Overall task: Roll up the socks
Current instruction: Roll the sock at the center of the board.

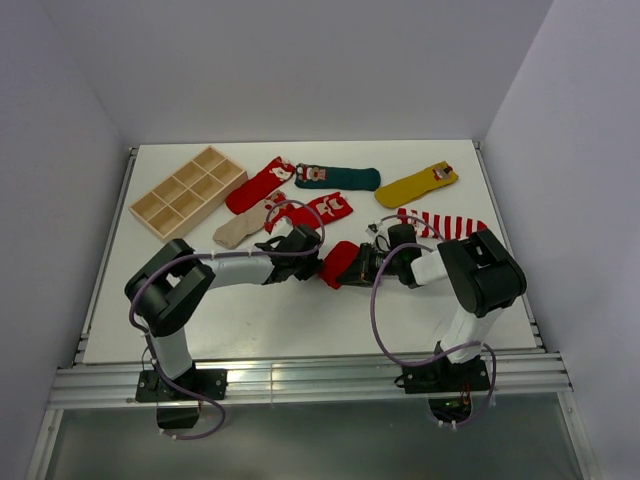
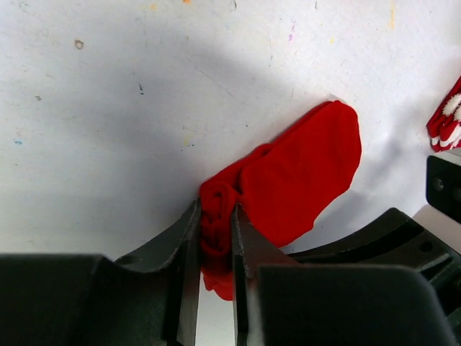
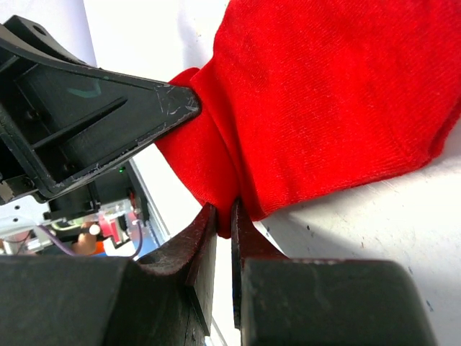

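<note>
I see 1 sock (image 1: 338, 266) mid-table (image 1: 300, 320), the left gripper (image 2: 216, 234) on its left end and the right gripper (image 3: 222, 216) on its right, 6 more socks (image 1: 335, 178) behind, tray (image 1: 150, 212) far left.

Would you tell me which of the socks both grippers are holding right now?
The plain red sock in front, pinched by the left gripper and right gripper; the other socks lie untouched farther back.

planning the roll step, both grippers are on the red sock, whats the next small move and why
Probably turn the left gripper so its bunched end winds onto the flat part of the red sock, with the right gripper letting go to take a new grip. Only a small wad is rolled; most lies flat.
</note>
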